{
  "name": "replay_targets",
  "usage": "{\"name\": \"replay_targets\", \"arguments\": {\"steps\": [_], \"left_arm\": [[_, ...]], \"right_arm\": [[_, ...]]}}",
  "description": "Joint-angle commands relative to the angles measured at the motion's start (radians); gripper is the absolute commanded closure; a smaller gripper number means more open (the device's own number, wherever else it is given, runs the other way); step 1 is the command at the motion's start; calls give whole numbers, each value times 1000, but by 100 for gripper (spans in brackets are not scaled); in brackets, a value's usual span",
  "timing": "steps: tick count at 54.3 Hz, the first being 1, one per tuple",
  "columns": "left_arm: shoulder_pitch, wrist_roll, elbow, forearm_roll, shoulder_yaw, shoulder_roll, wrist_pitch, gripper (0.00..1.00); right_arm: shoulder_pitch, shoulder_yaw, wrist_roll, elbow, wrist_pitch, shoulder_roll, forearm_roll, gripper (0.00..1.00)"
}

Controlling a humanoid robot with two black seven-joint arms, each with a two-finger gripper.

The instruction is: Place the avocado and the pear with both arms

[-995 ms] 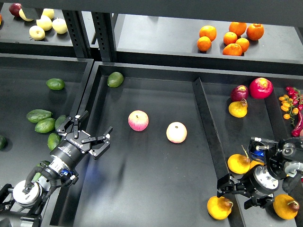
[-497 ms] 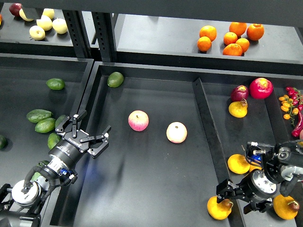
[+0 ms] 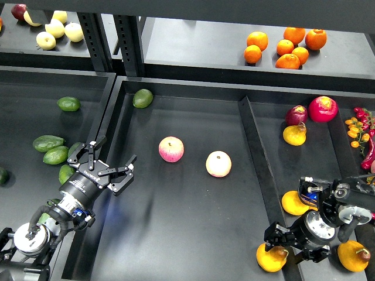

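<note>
Several elongated mid-green avocados (image 3: 56,155) lie in the left bin, and one more avocado (image 3: 142,98) lies at the far corner of the middle tray (image 3: 193,234). My left gripper (image 3: 111,157) is open and empty over the wall between the left bin and the middle tray, just right of the avocados. Lumpy orange-yellow pears lie in the right bin; the nearest pear (image 3: 269,258) is at the front right of the middle tray. My right gripper (image 3: 288,243) is open, just above and to the right of that pear, with its fingers close around the pear's top.
Two apples (image 3: 171,148) (image 3: 218,164) lie in the middle tray. More pears (image 3: 294,203) (image 3: 353,256) (image 3: 294,134) and red fruits (image 3: 323,108) are in the right bin. A darker avocado (image 3: 68,103) lies in the left bin. Oranges (image 3: 285,47) and pale yellow fruits (image 3: 55,28) sit on the shelf.
My right gripper has moved down and to the left, closer onto the pear in the middle tray. My left gripper has barely moved, still open.
</note>
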Motion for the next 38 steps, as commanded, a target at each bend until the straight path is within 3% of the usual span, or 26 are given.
{"name": "replay_targets", "arguments": {"steps": [1,25,38], "left_arm": [[-1,0,0,0,0,0,0,1],[0,0,0,0,0,0,0,1],[3,0,-1,0,0,0,0,1]], "right_arm": [[1,1,0,-13,0,9,0,15],[-13,4,0,-35,0,29,2,28],[-22,5,0,-36,0,29,28,57]]}}
